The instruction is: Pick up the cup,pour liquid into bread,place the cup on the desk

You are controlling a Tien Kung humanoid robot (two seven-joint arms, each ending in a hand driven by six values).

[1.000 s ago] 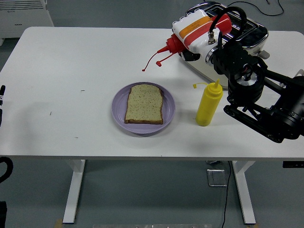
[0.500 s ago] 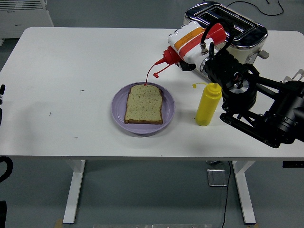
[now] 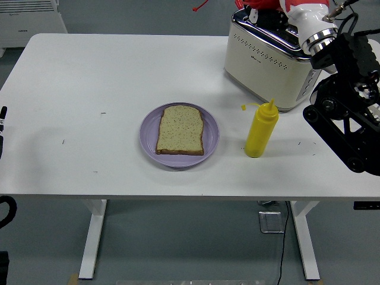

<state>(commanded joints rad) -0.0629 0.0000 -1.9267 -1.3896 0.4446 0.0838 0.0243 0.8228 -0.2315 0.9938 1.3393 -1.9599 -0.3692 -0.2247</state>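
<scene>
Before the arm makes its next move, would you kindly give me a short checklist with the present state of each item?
1. Bread flat on the purple plate: ok.
2. Red bottle held by right robot hand: ok, mostly out of frame.
3. Yellow bottle upright, clear of the plate: ok.
4. Toaster close under the raised arm: not ok.
5. Sauce on bread: none visible.

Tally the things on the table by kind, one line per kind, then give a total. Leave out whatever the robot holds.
Squeeze bottles: 1, the yellow bottle
Plates: 1, the purple plate
Bread slices: 1, the bread lying on the plate
Toasters: 1, the cream toaster
Total: 4
</scene>
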